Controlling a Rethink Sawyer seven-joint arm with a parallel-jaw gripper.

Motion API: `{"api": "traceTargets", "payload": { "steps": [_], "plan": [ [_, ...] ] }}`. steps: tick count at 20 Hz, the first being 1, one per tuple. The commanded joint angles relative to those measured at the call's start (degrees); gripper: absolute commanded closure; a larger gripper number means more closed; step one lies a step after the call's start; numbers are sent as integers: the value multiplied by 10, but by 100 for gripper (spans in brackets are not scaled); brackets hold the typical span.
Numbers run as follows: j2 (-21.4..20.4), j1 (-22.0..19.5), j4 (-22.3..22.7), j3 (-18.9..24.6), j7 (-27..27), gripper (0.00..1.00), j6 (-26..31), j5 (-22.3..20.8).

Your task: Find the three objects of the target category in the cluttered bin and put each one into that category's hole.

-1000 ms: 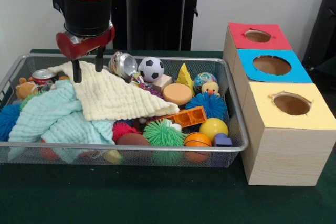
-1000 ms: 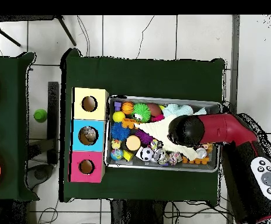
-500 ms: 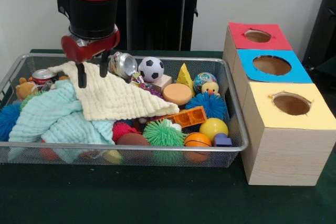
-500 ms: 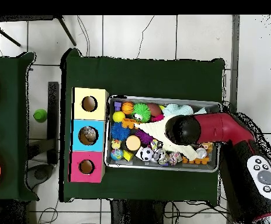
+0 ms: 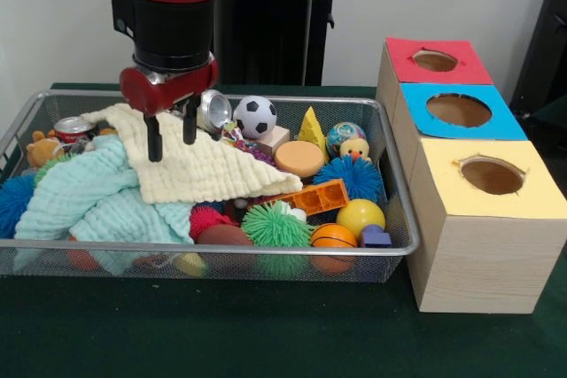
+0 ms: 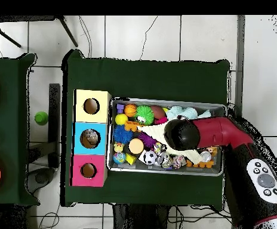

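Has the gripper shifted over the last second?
Yes. The gripper, open, has moved toward the soccer ball across the cream cloth, picture-right in the front view.

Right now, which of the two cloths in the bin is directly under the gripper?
The cream cloth: the open gripper hangs over it. The mint cloth lies lower, partly beneath it.

A robotics lab, clearly — a green-clothed table (image 5: 266, 334) on a white tiled floor (image 6: 141, 36), loose cables (image 6: 87, 33) trailing across it, and a wire bin (image 5: 390, 174) beside three colour-topped wooden boxes (image 5: 483, 245) — a staged test rig.
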Motion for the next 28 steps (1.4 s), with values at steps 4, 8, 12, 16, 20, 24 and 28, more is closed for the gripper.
{"api": "traceTargets", "payload": {
  "steps": [4, 8, 12, 16, 20, 24, 28],
  "plan": [
    [34, 13, 51, -23, 44, 0, -39, -28],
    [37, 19, 53, -29, 48, 0, -46, -32],
    [40, 24, 52, -35, 55, 0, -67, -43],
    [40, 29, 57, -45, 60, 0, -86, -52],
    [41, 32, 75, -62, 68, 0, -115, -61],
    [42, 31, 93, -81, 73, 0, -141, -71],
    [54, 33, 108, -109, 83, 0, -173, -86]
  ]
}}
